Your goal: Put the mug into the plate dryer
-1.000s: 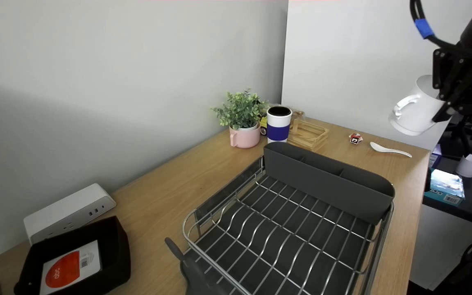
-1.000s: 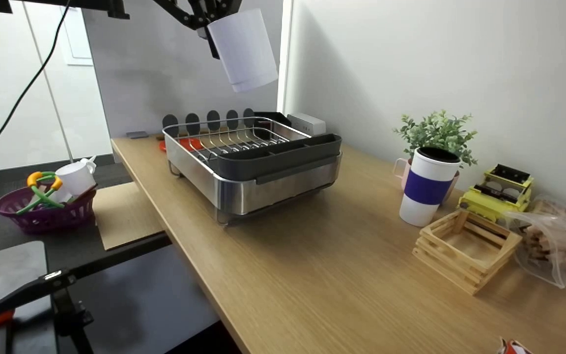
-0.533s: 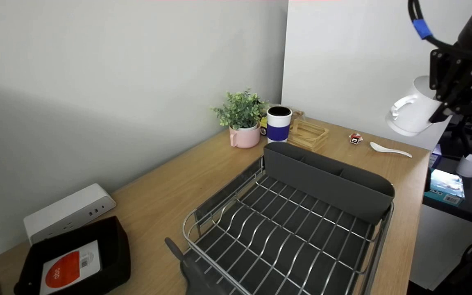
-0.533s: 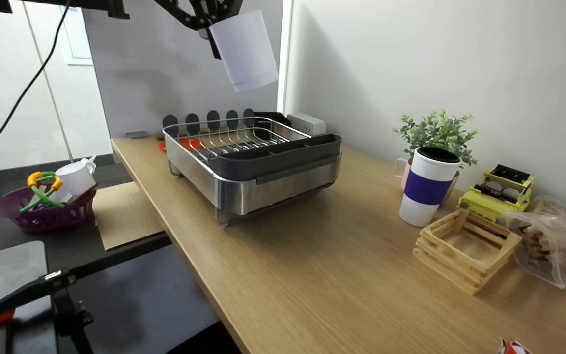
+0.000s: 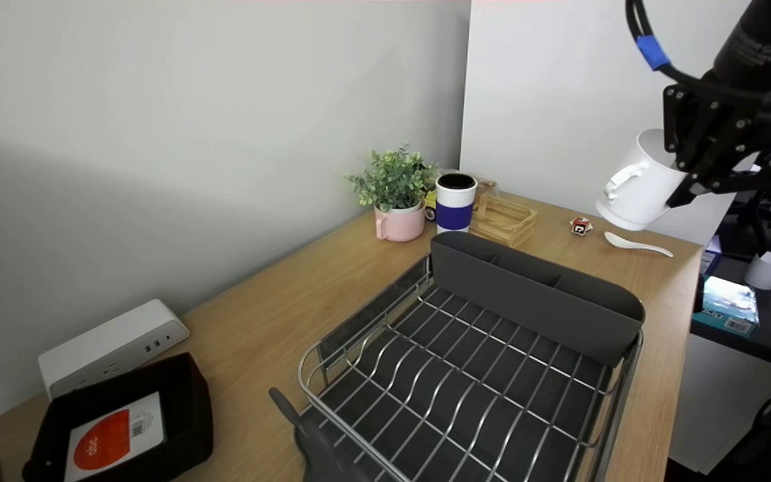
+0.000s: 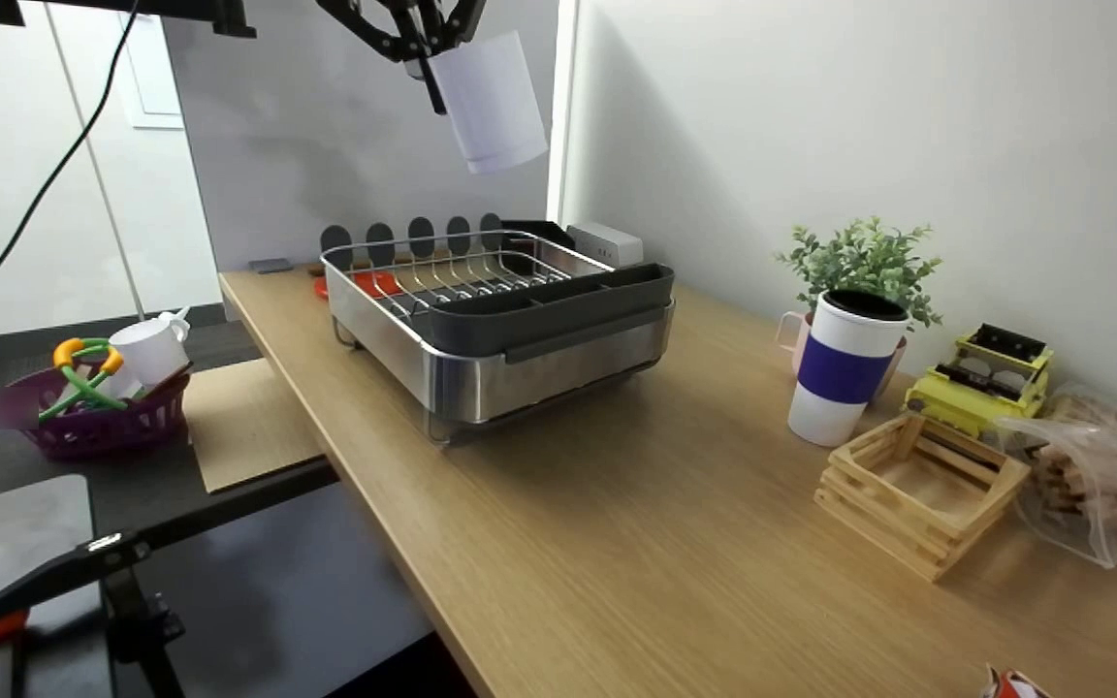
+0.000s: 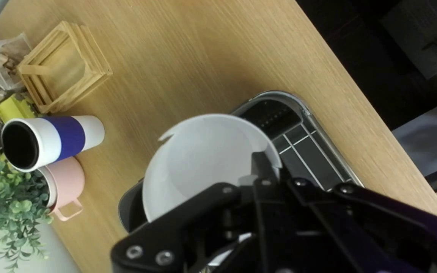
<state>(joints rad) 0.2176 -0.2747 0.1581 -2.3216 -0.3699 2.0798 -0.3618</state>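
The white mug (image 5: pixel 641 187) is held in the air by my gripper (image 5: pixel 683 184), tilted, with its handle facing left in that exterior view. It also shows in an exterior view (image 6: pixel 491 105) above and behind the rack's holder end. In the wrist view I look into the open mug (image 7: pixel 207 151); one finger is inside its rim and one outside, so the gripper (image 7: pixel 273 167) is shut on the mug wall. The plate dryer (image 5: pixel 486 348) is a grey wire rack on the table, also seen in an exterior view (image 6: pixel 558 383) and partly behind the mug in the wrist view (image 7: pixel 315 151).
A grey utensil holder (image 5: pixel 526 294) rises at the rack's end. A blue-banded cup (image 5: pixel 454 207), pink potted plant (image 5: pixel 400 221), wooden crate (image 6: pixel 922 494) and spoon (image 5: pixel 636 245) are on the table. A black tray (image 5: pixel 188 415) and white power box (image 5: pixel 114 345) stand along the wall.
My gripper, with the mug still in it, has moved left and slightly down in an exterior view, toward the rack's side. The rack and other objects have not moved.
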